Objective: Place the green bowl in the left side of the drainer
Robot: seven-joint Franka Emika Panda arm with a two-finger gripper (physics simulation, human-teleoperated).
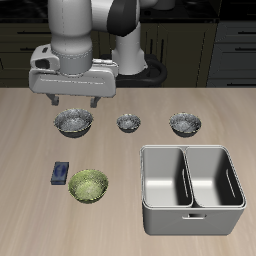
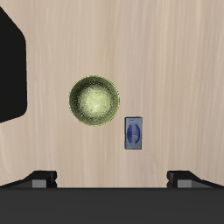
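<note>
The green bowl (image 1: 88, 186) is sitting on the table (image 1: 120, 160) near its front edge, just beside a small flat device (image 1: 60, 174). Three bowls (image 1: 127, 123) are standing in a row farther back. The drainer (image 1: 191, 187) is lying apart from the green bowl, also toward the front edge. The pincer (image 1: 73, 104) is hanging above the row's end bowl (image 1: 73, 122).

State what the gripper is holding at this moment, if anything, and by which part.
Nothing is held. The gripper is above the table with its fingers apart and empty; the green bowl sits untouched on the table.
</note>
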